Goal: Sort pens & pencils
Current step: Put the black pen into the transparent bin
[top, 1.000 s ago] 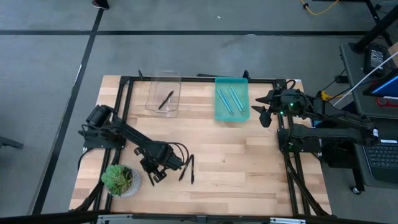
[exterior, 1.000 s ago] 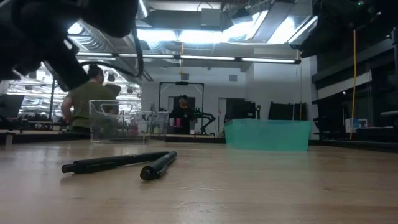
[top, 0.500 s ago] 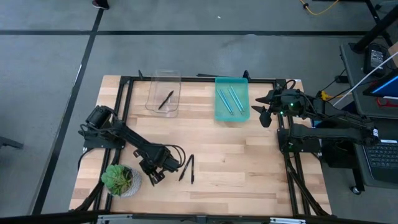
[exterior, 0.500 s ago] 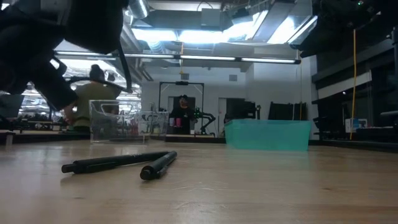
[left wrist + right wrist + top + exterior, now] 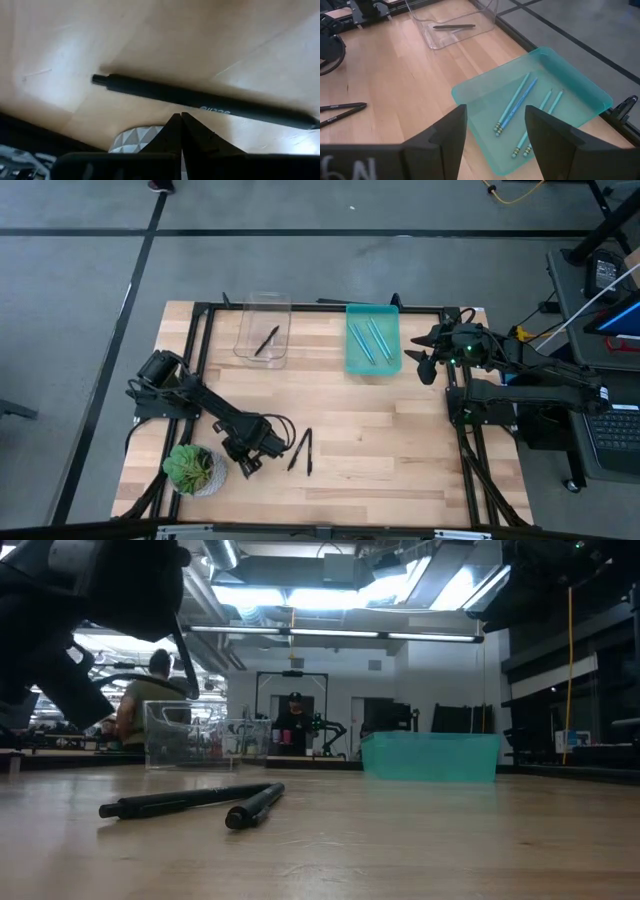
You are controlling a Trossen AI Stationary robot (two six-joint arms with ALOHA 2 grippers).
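Two black pens (image 5: 297, 450) (image 5: 309, 452) lie side by side on the wooden table, also seen in the low view (image 5: 185, 800) (image 5: 255, 805). My left gripper (image 5: 246, 467) is shut and points steeply down beside a potted plant. In its wrist view its tips (image 5: 180, 119) stand at a black pen (image 5: 200, 100) that lies flat on the table. A clear bin (image 5: 263, 330) holds one black pen. A teal tray (image 5: 373, 340) holds several light blue sticks (image 5: 517, 102). My right gripper (image 5: 422, 358) (image 5: 495, 114) waits open at the far right, above the tray's side. My left gripper's shut fingertips (image 5: 176, 122) come from above, slanting down, beside the long side of the black pen near its middle (image 5: 182, 97). The pen lies flat on the table. I cannot tell whether the tips touch it.
A small green plant (image 5: 195, 468) in a white faceted pot (image 5: 135, 140) stands at the near left, close to my left gripper. A black frame runs along the table's edges (image 5: 200, 320). Beyond the table, people (image 5: 150, 690) show in the room.
My left gripper has come down toward the table and a little toward its left edge, staying shut. The pens on the table have not moved.
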